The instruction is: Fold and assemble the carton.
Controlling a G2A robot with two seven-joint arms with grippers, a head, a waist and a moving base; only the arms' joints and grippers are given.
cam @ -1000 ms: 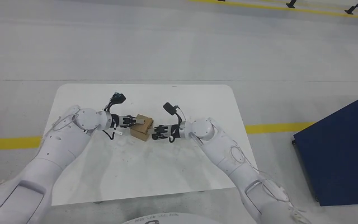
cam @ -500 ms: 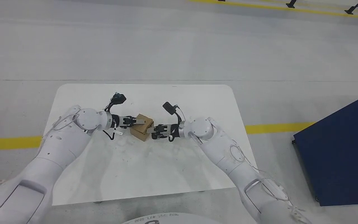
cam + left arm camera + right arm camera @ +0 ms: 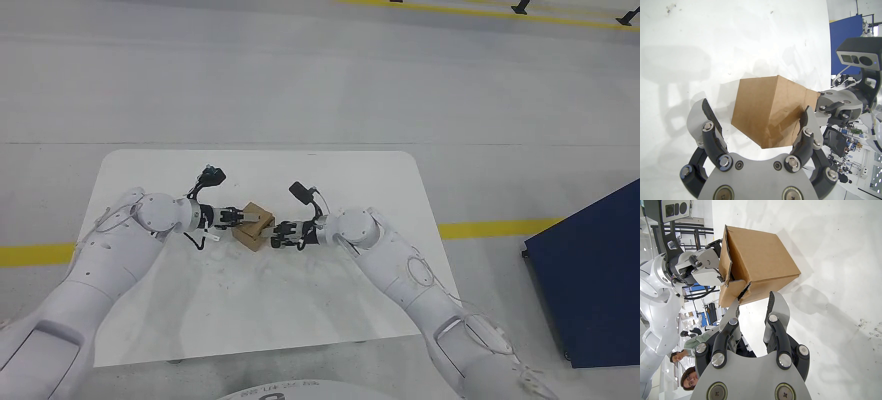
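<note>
The left gripper [image 3: 756,106] is gaping wide around the carton [image 3: 761,256], with one pad touching its side. The right gripper [image 3: 754,298] is standing partly open at the ragged flap end; whether it is gripping is unclear. The carton is lying between them near the tabletop's [image 3: 300,310] middle.

The small brown cardboard carton [image 3: 770,111] is showing matt, fibrous paper faces, creased and ragged-edged. The white table top [image 3: 753,28] is looking smooth and speck-marked. The left gripper [image 3: 756,106] is showing satin grey shells, black ribbed pads [image 3: 712,116] and shiny metal rivets.
</note>
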